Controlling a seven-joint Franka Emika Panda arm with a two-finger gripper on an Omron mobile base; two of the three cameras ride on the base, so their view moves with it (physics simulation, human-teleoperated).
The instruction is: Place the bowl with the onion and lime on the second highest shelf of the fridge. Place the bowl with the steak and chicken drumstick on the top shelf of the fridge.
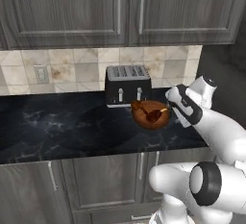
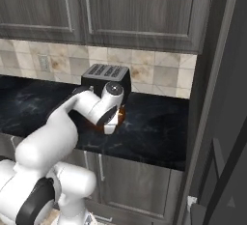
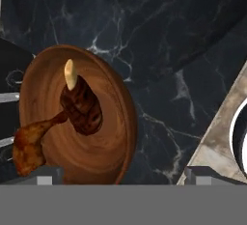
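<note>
Between wide jaws, brown bowl (image 3: 77, 118)

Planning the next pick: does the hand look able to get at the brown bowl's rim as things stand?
Probably yes. The hand hangs close over the brown bowl, fingers spread, one fingertip near its rim. The toaster behind leaves the near side free.

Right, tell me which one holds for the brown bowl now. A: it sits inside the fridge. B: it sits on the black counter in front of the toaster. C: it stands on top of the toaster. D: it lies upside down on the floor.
B: the brown bowl rests on the black marble counter just in front of the toaster, with the steak and drumstick inside it.
</note>
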